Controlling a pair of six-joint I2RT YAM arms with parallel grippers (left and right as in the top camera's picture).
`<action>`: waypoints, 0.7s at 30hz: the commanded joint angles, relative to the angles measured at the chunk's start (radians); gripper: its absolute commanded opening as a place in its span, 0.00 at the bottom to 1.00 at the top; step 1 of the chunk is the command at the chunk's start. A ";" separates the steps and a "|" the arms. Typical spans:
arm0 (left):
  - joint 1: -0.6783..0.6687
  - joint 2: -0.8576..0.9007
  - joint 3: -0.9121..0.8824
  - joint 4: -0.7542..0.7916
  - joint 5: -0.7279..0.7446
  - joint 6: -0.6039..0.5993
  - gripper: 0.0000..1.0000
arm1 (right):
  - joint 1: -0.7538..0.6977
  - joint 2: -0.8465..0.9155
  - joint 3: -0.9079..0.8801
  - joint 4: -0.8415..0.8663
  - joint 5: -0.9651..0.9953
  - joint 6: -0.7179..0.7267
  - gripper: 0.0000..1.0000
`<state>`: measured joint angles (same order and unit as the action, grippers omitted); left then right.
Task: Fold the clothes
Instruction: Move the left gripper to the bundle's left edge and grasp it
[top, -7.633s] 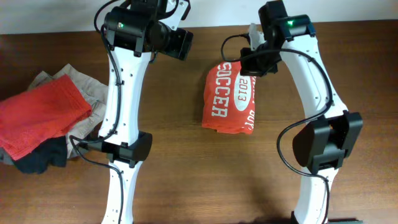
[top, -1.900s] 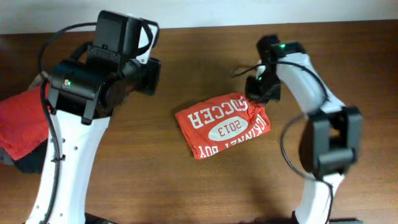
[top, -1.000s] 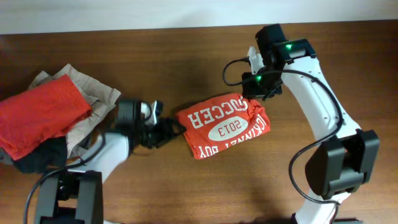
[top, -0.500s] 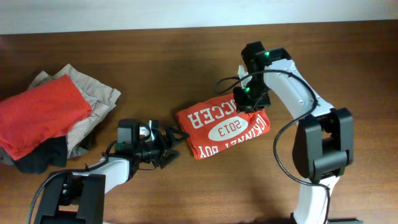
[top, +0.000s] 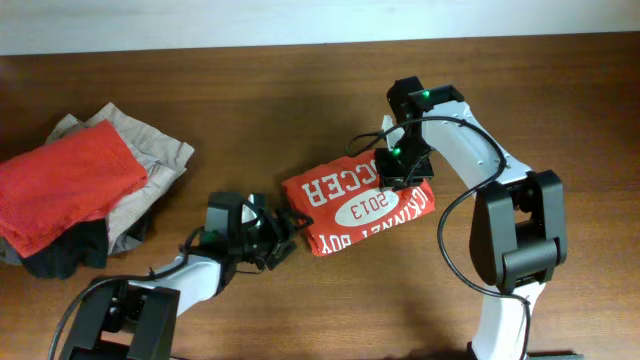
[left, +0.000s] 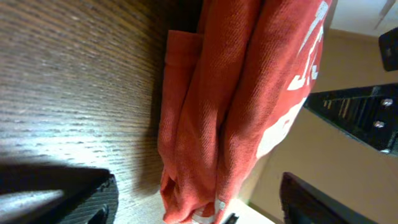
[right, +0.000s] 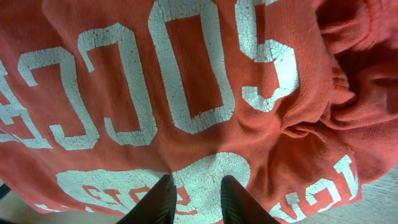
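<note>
A folded red soccer shirt (top: 358, 202) is laid print-side up near the middle of the desk (top: 560, 100), slightly toward the right edge and skewed to the desk's sides. A pile of unfolded clothes (top: 85, 185) is kept against the left edge, well apart from it, presumably so that one garment can be worked on alone.

The left gripper (top: 283, 228) is held low over the wood, just beside the shirt's left side. In the left wrist view its fingers (left: 62, 193) are seen spread wide, with the stacked layers of the fold between them and nothing clasped. This low, sideways pose is judged to be meant for sliding under or squaring up that edge.

The right gripper (top: 400, 165) is set over the shirt's far right corner, where the cloth is bunched. In the right wrist view its fingers (right: 163, 198) are seen only narrowly parted over the white lettering, with no cloth visibly pinched. It is probably placed there to pin the shirt down. Whether the cloth is actually touched cannot be told.

The fold appears nearly done; tidying is judged to remain.
</note>
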<state>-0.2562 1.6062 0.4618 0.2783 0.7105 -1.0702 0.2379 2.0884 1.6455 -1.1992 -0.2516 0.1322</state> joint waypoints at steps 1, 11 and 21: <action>-0.006 0.034 -0.002 -0.027 -0.113 0.120 0.79 | 0.013 0.002 -0.008 0.001 -0.011 0.007 0.29; -0.025 0.141 0.123 -0.100 -0.180 0.237 0.76 | 0.013 0.002 -0.008 0.004 -0.010 0.007 0.29; -0.084 0.273 0.240 -0.119 -0.122 0.238 0.76 | 0.013 0.002 -0.008 0.008 -0.011 0.007 0.29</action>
<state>-0.3332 1.8072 0.7284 0.1951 0.6586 -0.8616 0.2390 2.0884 1.6451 -1.1950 -0.2531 0.1322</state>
